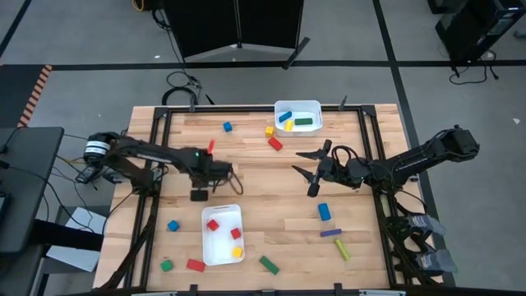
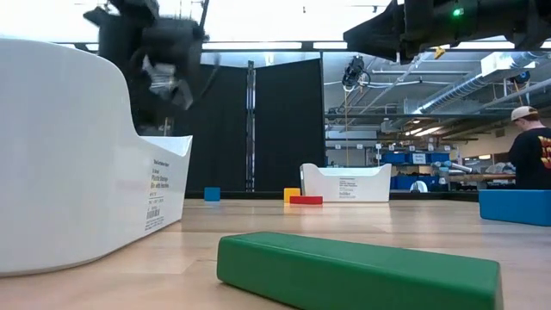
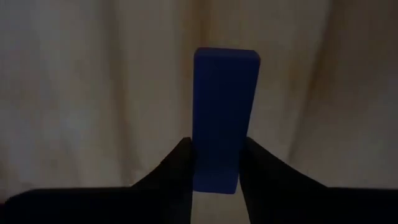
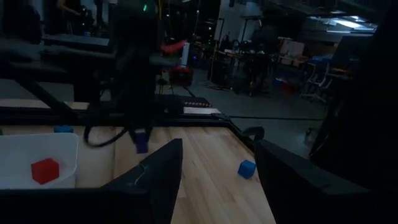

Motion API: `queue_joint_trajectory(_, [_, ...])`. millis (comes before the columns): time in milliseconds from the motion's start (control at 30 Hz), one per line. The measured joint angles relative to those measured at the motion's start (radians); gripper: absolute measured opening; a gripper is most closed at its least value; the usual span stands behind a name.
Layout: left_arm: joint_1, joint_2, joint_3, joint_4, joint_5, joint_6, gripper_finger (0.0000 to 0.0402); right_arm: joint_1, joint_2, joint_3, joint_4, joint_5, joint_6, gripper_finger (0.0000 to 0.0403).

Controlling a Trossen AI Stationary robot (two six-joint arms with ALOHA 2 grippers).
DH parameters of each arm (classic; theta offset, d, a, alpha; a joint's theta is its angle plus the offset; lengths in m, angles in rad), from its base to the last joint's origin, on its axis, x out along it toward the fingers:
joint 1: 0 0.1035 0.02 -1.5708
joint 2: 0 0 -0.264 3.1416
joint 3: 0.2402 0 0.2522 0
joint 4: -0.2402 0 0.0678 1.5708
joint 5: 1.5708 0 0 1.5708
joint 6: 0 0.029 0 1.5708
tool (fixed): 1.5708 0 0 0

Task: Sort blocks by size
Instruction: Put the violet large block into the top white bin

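My left gripper is shut on a blue bar over the bare wood just beyond the near white tray. In the high view the gripper points down and hides the bar. The right wrist view shows the bar hanging below it. My right gripper is open and empty above the table's middle, pointing toward the left arm. Other blocks lie loose: a blue bar, a purple bar, a yellow bar, a green bar, a red bar and small cubes. My left gripper pinches the blue bar's two long sides at its upper end between its two fingers. The fingers come from above, pointing down, and lie along the bar. The bar hangs upright below the fingertips; it appears clear of the table.
The near tray holds red and yellow cubes. The far white tray holds blue, yellow and green blocks. A blue cube, a yellow cube and a red block lie near it. A person stands in the room behind.
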State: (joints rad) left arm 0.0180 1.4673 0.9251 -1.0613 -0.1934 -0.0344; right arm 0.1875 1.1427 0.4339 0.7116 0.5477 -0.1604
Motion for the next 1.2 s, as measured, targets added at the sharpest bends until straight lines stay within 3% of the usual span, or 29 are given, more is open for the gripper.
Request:
queue_joint_trajectory(100, [0.033, -0.029, 0.059, 0.104, -0.091, 0.000, 0.0100, 0.000, 0.000, 0.000, 0.013, -0.004, -0.005, 0.0210])
queue_joint_trajectory(233, [0.106, -0.047, 0.113, 0.515, -0.147, 0.003, 0.0100, 0.000, 0.000, 0.000, 0.038, -0.044, -0.008, 0.0209])
queue_joint_trajectory(367, [0.204, 0.006, 0.116, 1.007, -0.090, -0.023, 0.0100, 0.002, 0.000, 0.000, 0.065, -0.072, -0.008, 0.0208])
queue_joint_trajectory(467, [0.285, 0.085, 0.118, 1.232, 0.005, -0.090, 0.0100, 0.011, 0.000, 0.000, 0.087, -0.096, -0.008, 0.0208])
queue_joint_trajectory(767, [0.408, 0.454, 0.354, 1.284, 0.207, -0.281, 0.0100, 0.022, 0.000, 0.000, 0.127, -0.130, -0.026, 0.0209])
queue_joint_trajectory(1033, [0.411, 0.648, 0.587, 1.214, 0.159, -0.289, 0.0102, 0.023, 0.000, 0.000, 0.127, -0.133, -0.026, 0.0206])
queue_joint_trajectory(1100, [0.411, 0.657, 0.604, 1.192, 0.104, -0.287, 0.0131, 0.023, 0.000, 0.000, 0.125, -0.134, -0.026, 0.0206])
queue_joint_trajectory(1200, [0.411, 0.656, 0.606, 1.195, 0.068, -0.256, 0.0206, 0.023, 0.000, 0.000, 0.124, -0.134, -0.027, 0.0207])
